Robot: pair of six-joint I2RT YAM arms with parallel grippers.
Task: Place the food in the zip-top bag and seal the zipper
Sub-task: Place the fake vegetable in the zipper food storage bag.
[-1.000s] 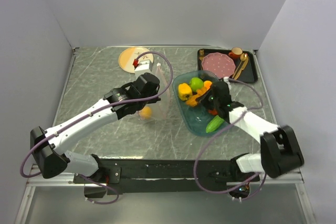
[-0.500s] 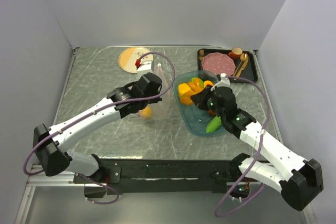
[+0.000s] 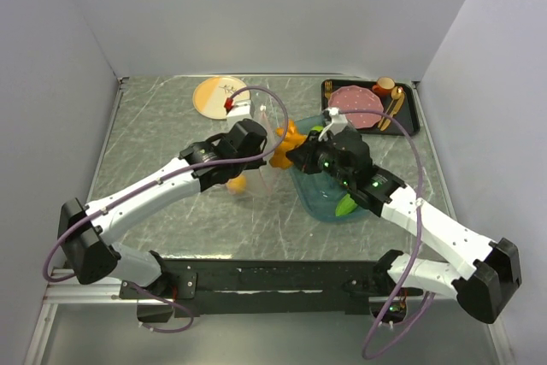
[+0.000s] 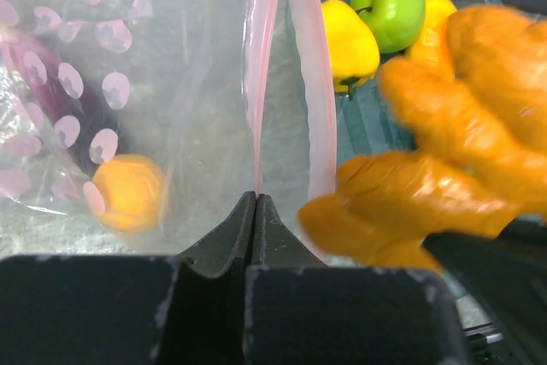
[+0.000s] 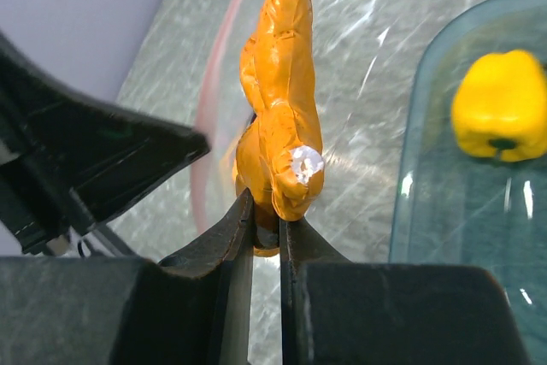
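Note:
My left gripper (image 4: pixel 257 198) is shut on one pink zipper (image 4: pixel 259 83) strip of the clear zip-top bag (image 4: pixel 171 83), holding its mouth up; the other strip (image 4: pixel 309 83) bows away. Inside the bag lie an orange piece (image 4: pixel 128 192) and something purple (image 4: pixel 53 104). My right gripper (image 5: pixel 267 232) is shut on a knobbly orange food piece (image 5: pixel 282 117), which hangs just right of the bag's mouth (image 3: pixel 265 117), above the table. A yellow pepper (image 4: pixel 349 40), a green apple (image 4: pixel 391 8) and a green cucumber (image 3: pixel 346 205) remain in the teal tray (image 3: pixel 318 204).
A black tray (image 3: pixel 412 121) with a pink plate (image 3: pixel 357 102) and brown items stands at the back right. A round beige plate (image 3: pixel 214 96) lies at the back left. Grey walls close in the table on three sides.
My right gripper has lifted the orange piece out of the teal tray and carried it left to the bag's mouth. The left gripper has kept hold of the bag almost in place.

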